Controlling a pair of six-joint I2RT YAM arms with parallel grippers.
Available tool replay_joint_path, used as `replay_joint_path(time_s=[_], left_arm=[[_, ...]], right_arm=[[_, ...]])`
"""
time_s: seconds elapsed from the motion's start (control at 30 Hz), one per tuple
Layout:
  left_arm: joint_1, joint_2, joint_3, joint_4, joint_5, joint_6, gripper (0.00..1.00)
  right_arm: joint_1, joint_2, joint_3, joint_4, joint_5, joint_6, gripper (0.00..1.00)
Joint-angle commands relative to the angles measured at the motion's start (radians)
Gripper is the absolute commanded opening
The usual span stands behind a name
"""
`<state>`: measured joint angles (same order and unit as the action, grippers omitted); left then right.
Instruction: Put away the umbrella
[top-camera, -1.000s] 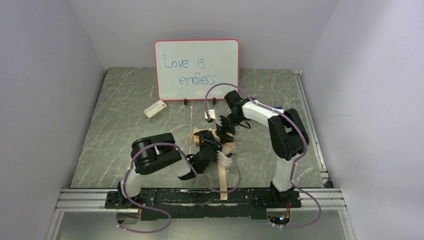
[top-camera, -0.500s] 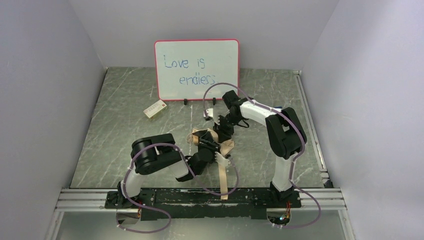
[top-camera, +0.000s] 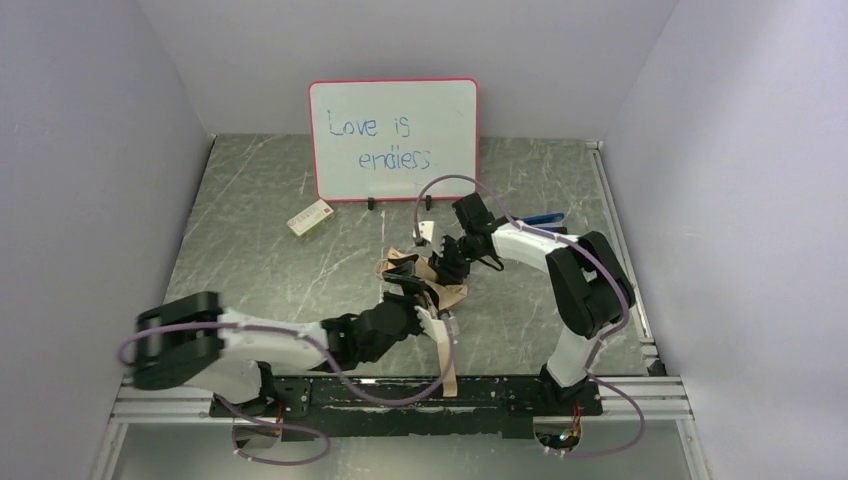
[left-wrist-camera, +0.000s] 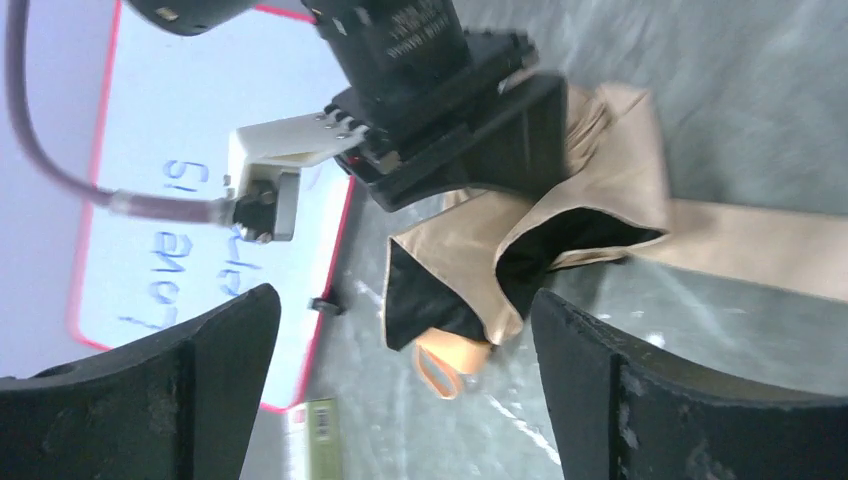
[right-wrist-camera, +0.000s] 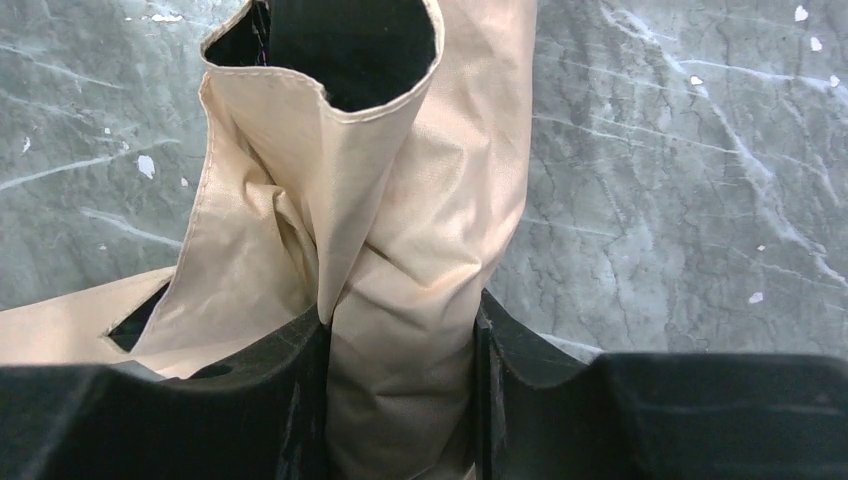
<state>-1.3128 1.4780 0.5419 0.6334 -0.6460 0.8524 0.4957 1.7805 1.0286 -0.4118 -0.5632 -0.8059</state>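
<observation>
The umbrella (top-camera: 428, 283) lies folded as a tan and black bundle in the middle of the table. A long tan strip of fabric (top-camera: 446, 355) runs from it toward the near edge. My right gripper (top-camera: 447, 268) comes from the far side and is shut on the tan fabric (right-wrist-camera: 400, 250), which fills the gap between its fingers. My left gripper (top-camera: 425, 308) stands open just in front of the bundle, touching nothing. In the left wrist view the umbrella (left-wrist-camera: 590, 190) lies ahead with its pale orange handle (left-wrist-camera: 452, 355) and loop poking out between the wide-apart fingers (left-wrist-camera: 150, 390).
A whiteboard (top-camera: 393, 138) with blue writing stands at the back. A small white-red box (top-camera: 310, 217) lies in front of its left corner. A blue-black clip tool (top-camera: 541, 217) lies behind the right arm. Walls close in three sides.
My left gripper has opened and let go of the umbrella, and the left arm's elbow has swung low and far to the left. The right gripper has closed on the fabric.
</observation>
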Motion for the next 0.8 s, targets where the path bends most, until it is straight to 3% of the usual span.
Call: replay_joint_path(time_s=[0.0, 0.13, 0.3, 0.6, 0.77], left_arm=[[-0.017, -0.280, -0.035, -0.381, 0.185, -0.379, 0.97], [-0.017, -0.521, -0.090, -0.459, 0.190, -0.546, 0.97], [0.045, -0.652, -0.094, -0.482, 0.114, -0.566, 0.89], [0.487, -0.577, -0.005, -0.492, 0.432, -0.566, 0.90], [0.561, -0.476, 0.059, -0.464, 0.578, -0.527, 0.91]], right_arm=[[-0.007, 0.019, -0.106, 0.070, 0.223, -0.016, 0.13], [0.013, -0.008, -0.152, 0.136, 0.295, -0.022, 0.13], [0.051, -0.048, -0.233, 0.232, 0.371, -0.058, 0.17], [0.151, -0.174, -0.480, 0.510, 0.446, -0.104, 0.18], [0.236, -0.212, -0.594, 0.645, 0.581, -0.097, 0.18]])
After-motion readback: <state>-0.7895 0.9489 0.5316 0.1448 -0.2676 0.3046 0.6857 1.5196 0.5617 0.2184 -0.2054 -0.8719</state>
